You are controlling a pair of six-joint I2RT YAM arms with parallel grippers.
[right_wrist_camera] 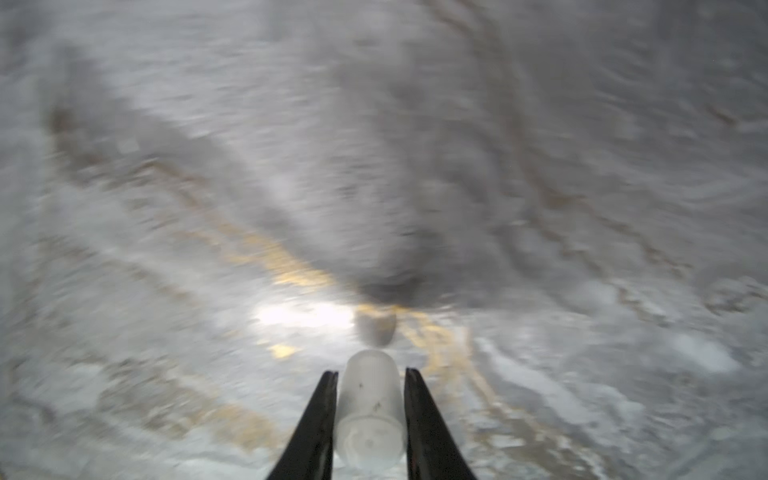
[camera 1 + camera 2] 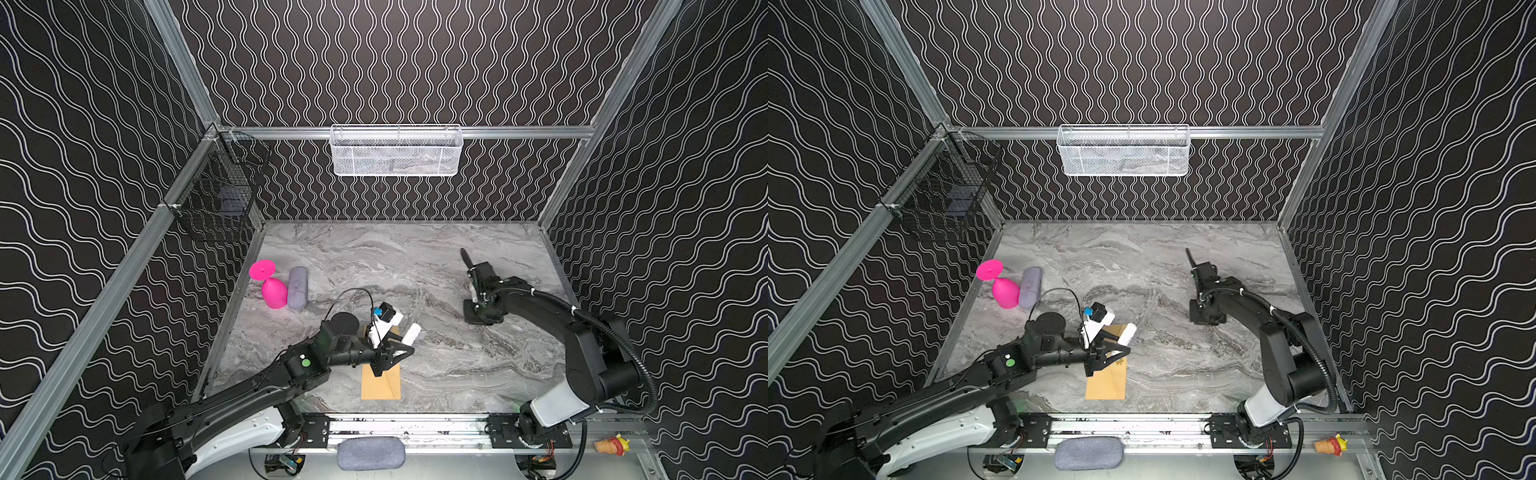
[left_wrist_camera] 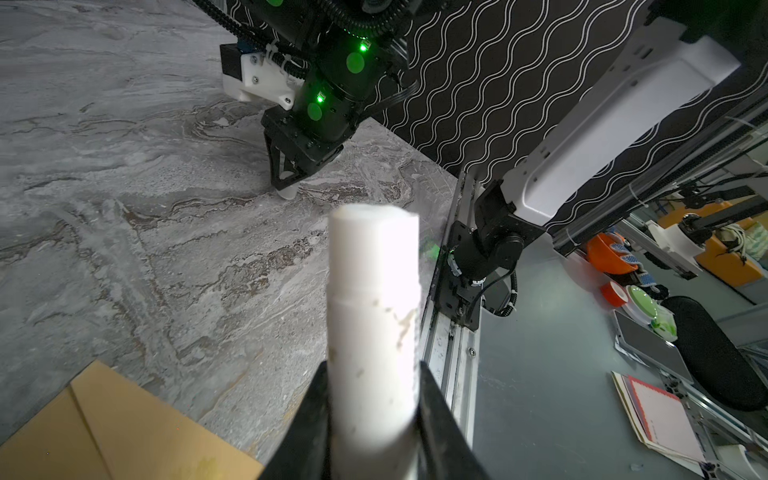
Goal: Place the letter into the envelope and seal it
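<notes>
Right wrist view reveals right pincer (image 1: 370, 372) gripping pale cap (image 1: 370, 411), unseen in both top views; left pincer (image 3: 372, 368) clamps white stick (image 3: 374, 291).

Open marble tabletop (image 2: 374, 257) centre-back; pink goblet (image 2: 274, 293), grey case (image 2: 297, 289) at left edge.

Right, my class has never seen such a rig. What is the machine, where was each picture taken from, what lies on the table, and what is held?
The machine is two robot arms on a rail beside a marble-patterned table, each ending in a two-fingered gripper. Two pictures look down on the whole scene; two come from cameras on the arms' wrists. On the table lie a brown envelope, a pink goblet on its side and a grey case. The left gripper clamps a white stick; the right gripper holds a small whitish cap.
</notes>
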